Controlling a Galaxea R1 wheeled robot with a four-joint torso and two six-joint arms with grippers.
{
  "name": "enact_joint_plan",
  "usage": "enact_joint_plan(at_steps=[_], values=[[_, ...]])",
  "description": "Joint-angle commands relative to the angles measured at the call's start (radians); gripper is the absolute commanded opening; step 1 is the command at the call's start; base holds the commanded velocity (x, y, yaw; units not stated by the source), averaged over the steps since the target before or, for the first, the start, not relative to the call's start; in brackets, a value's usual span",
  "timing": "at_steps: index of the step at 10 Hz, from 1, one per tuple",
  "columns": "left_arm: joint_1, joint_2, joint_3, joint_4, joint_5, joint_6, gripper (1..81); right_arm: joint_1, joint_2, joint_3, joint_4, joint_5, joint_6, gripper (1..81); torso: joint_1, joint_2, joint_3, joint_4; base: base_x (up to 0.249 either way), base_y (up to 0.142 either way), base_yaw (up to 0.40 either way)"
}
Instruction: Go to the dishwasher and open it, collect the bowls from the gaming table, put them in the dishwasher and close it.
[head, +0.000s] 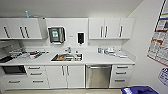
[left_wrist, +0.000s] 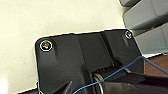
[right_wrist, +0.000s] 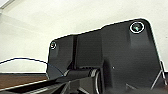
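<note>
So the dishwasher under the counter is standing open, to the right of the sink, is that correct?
Not quite. The dishwasher is shut: the head view shows its steel front flush with the white cabinets, bar handle at the top. It does sit under the counter, to the right of the sink.

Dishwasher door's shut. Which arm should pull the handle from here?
Probably right. The dishwasher sits right of centre in the head view, its bar handle across the top, right of the sink. Neither arm is near it yet, so this is tentative.

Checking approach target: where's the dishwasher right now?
Head view: the dishwasher sits shut under the counter, right of centre, between the white double cabinet doors below the sink and a drawer stack.
</note>
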Motion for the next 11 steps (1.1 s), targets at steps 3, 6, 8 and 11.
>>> enact_joint_plan(at_steps=[3, 6, 8, 11], values=[[-0.060, -0.002, 0.009, 0.012, 0.045, 0.000, 81.1, 0.055, -0.010, 0.011, -0.009, -0.050, -0.005, 81.1, 0.000, 0.000, 0.000, 0.000, 0.148, 0.000, 0.000], [-0.060, 0.001, 0.009, 0.012, 0.045, 0.000, 81.1, 0.055, -0.010, 0.010, -0.009, -0.052, -0.006, 81.1, 0.000, 0.000, 0.000, 0.000, 0.148, 0.000, 0.000], [-0.059, -0.001, 0.009, 0.012, 0.045, 0.000, 81.1, 0.055, -0.010, 0.010, -0.007, -0.052, -0.006, 81.1, 0.000, 0.000, 0.000, 0.000, 0.149, 0.000, 0.000], [-0.057, 0.001, 0.009, 0.012, 0.045, 0.000, 81.1, 0.055, -0.006, 0.001, -0.007, -0.052, -0.006, 81.1, 0.000, 0.000, 0.000, 0.000, 0.148, 0.000, 0.000]])
